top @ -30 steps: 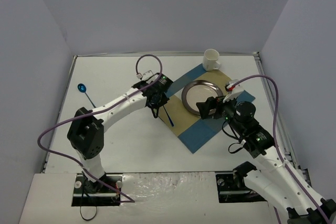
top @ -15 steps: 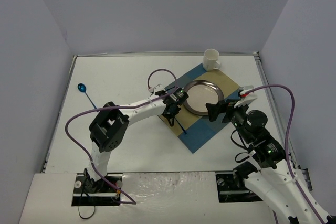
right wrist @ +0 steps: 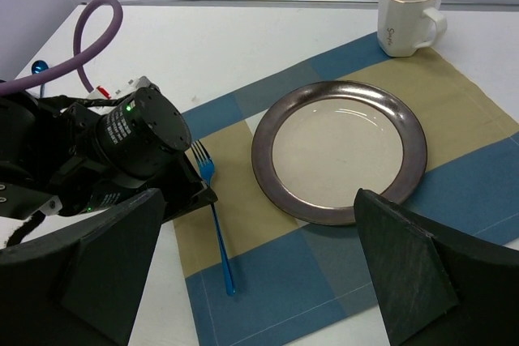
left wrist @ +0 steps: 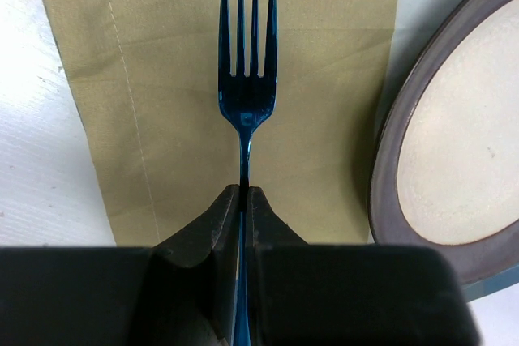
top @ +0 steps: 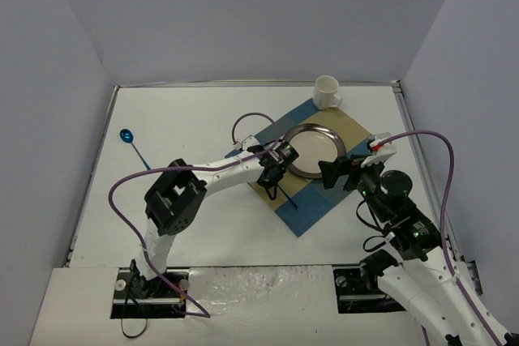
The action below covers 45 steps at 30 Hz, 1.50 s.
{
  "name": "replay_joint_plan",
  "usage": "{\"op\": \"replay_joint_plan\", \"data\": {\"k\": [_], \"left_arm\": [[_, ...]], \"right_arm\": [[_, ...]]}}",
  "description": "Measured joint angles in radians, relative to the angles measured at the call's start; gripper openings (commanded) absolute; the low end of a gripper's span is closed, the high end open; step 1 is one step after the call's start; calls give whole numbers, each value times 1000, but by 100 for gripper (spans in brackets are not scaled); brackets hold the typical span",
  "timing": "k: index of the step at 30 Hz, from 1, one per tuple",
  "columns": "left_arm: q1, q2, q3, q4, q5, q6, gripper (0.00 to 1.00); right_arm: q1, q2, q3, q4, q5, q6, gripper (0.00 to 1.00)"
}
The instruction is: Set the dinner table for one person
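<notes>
My left gripper (top: 272,177) is shut on the handle of a blue fork (top: 286,197). The fork sits low over the checked placemat (top: 324,200), just left of the brown-rimmed plate (top: 316,129). I cannot tell if it touches the cloth. In the left wrist view my gripper (left wrist: 244,192) pinches the handle, and the fork (left wrist: 247,79) has its tines over the tan cloth (left wrist: 162,54) beside the plate (left wrist: 389,160). My right gripper (top: 331,172) is open and empty at the plate's near right. The white dinner table (top: 186,119) carries all of it.
A white mug (top: 326,91) stands at the placemat's far corner. A blue spoon (top: 126,135) lies at the table's far left. In the right wrist view the fork (right wrist: 217,232), plate (right wrist: 268,160) and mug (right wrist: 409,10) show. Lavender walls surround the table.
My left gripper has carried the fork to the right and lowered it over the placemat beside the plate. My right gripper has drawn back from the plate's edge.
</notes>
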State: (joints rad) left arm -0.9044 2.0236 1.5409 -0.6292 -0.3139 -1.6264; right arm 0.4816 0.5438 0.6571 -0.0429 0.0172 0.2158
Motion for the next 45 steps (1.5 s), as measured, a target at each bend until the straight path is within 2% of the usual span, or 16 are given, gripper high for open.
{"op": "replay_joint_plan", "data": {"k": [10, 24, 37, 42, 45], "left_arm": [[-17, 24, 10, -1, 2, -60, 0], [-24, 41, 10, 0, 12, -77, 10], [-24, 45, 9, 7, 25, -80, 29], [-24, 10, -12, 5, -10, -53, 47], [-16, -91, -80, 6, -60, 6, 54]], "right_arm": [[0, -6, 0, -5, 3, -7, 100], [0, -24, 0, -9, 4, -7, 100], [0, -24, 0, -15, 4, -7, 100], [0, -24, 0, -15, 4, -7, 100], [0, -24, 0, -16, 4, -7, 100]]}}
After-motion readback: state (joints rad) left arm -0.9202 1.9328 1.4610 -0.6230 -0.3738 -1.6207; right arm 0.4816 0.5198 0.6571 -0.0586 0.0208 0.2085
